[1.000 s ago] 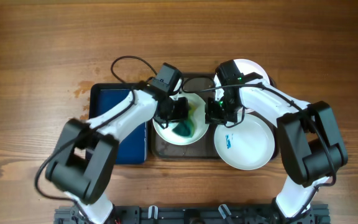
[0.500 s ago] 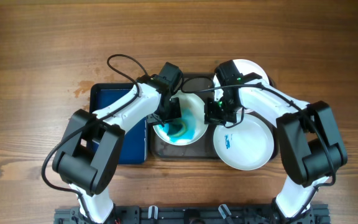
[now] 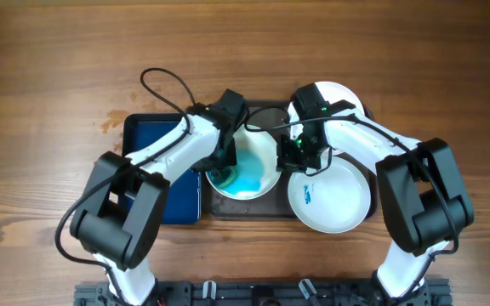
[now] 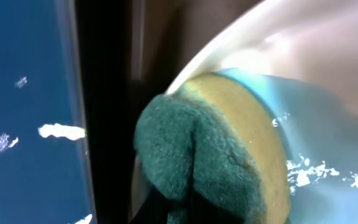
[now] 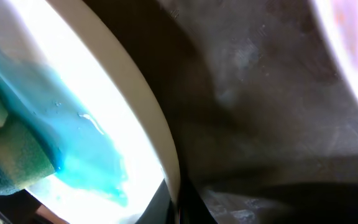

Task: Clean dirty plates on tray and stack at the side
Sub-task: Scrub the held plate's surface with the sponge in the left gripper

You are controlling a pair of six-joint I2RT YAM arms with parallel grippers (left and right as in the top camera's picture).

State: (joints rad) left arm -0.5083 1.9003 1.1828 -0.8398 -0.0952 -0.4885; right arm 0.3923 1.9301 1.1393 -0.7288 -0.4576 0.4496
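Note:
On the dark brown tray [image 3: 253,206] a white plate [image 3: 258,153] is smeared with blue across its middle. My left gripper [image 3: 222,170] is shut on a green-and-yellow sponge [image 4: 216,155] and presses it at this plate's left rim [image 4: 303,43]. My right gripper [image 3: 287,157] is shut on the same plate's right rim [image 5: 135,99]. The sponge also shows in the right wrist view [image 5: 11,155]. A second plate [image 3: 339,200] with a small blue smear lies at the front right. A third plate [image 3: 347,93] lies at the back right, partly hidden by my right arm.
A smaller dark blue tray [image 3: 164,170] lies just left of the brown tray and shows in the left wrist view [image 4: 23,93]. The wooden table [image 3: 58,68] surrounds both trays. The left arm's cable [image 3: 164,81] loops behind the trays.
My left gripper has moved the sponge from the plate's middle to its left rim, spreading the blue smear. My right gripper has kept its hold on the rim.

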